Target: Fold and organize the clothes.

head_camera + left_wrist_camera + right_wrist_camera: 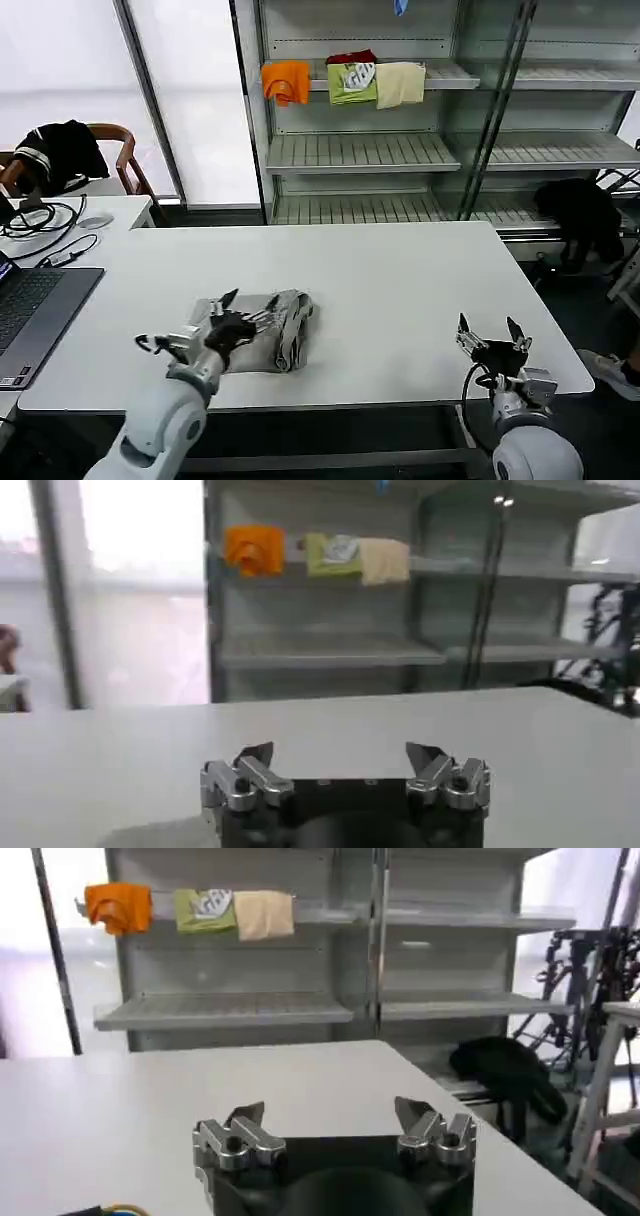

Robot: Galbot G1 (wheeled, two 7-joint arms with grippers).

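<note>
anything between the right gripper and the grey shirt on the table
Nothing visible. Bare white table lies between the open right gripper and the grey T-shirt. The open left gripper is already over the shirt.

No text, label, brand, number or sign can be read anywhere in these pictures. The green garment [352,82] folded on the shelf [445,76] carries a pale print, but its shapes are too small and blurred to tell whether they are letters.
</note>
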